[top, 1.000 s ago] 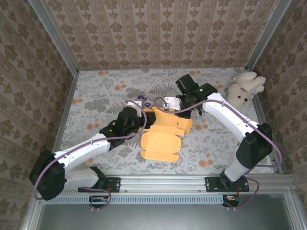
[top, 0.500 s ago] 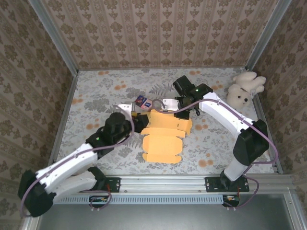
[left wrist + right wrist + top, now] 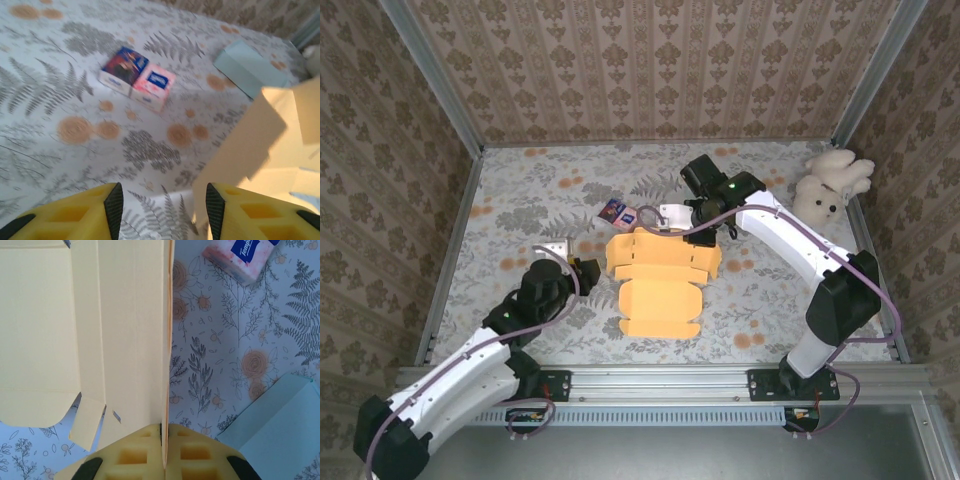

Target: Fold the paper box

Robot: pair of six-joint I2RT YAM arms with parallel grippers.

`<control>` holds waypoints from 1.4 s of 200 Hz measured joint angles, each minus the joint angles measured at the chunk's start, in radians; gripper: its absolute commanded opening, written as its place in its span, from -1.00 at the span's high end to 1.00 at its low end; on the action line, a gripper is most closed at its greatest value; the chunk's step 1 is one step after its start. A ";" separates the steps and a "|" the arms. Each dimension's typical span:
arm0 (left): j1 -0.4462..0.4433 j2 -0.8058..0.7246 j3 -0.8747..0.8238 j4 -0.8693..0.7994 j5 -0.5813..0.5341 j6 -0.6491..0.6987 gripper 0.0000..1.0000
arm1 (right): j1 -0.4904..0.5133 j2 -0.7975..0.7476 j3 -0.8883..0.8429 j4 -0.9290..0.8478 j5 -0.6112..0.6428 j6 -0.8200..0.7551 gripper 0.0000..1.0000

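The orange paper box (image 3: pixel 660 280) lies part-folded in the middle of the table, with its far panel raised. My right gripper (image 3: pixel 667 226) is at the box's far edge. In the right wrist view it (image 3: pixel 165 432) is shut on the thin upright edge of the box (image 3: pixel 100 330) panel. My left gripper (image 3: pixel 586 272) sits to the left of the box, apart from it. In the left wrist view it (image 3: pixel 160 207) is open over bare tablecloth, and a box (image 3: pixel 255 140) flap stands just beyond its right finger.
Two small tissue packs (image 3: pixel 617 213) (image 3: pixel 137 77) lie beyond the box's left corner. A light blue carton (image 3: pixel 252 70) (image 3: pixel 275 425) lies close to my right gripper. A white plush rabbit (image 3: pixel 832 185) sits at the far right. Metal rails and patterned walls edge the table.
My left gripper has let go, opened and drawn back to the left and nearer, away from the box. My right gripper has stayed shut on the far panel.
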 measured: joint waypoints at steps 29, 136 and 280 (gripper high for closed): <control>-0.031 -0.024 -0.049 0.089 0.120 -0.021 0.11 | -0.002 0.000 0.000 -0.001 0.015 -0.003 1.00; -0.166 0.259 0.026 0.230 0.067 0.018 0.37 | -0.002 0.008 0.000 -0.003 0.016 -0.002 1.00; 0.026 0.510 0.059 0.263 0.097 -0.048 0.40 | -0.006 0.008 -0.007 0.007 -0.035 0.001 1.00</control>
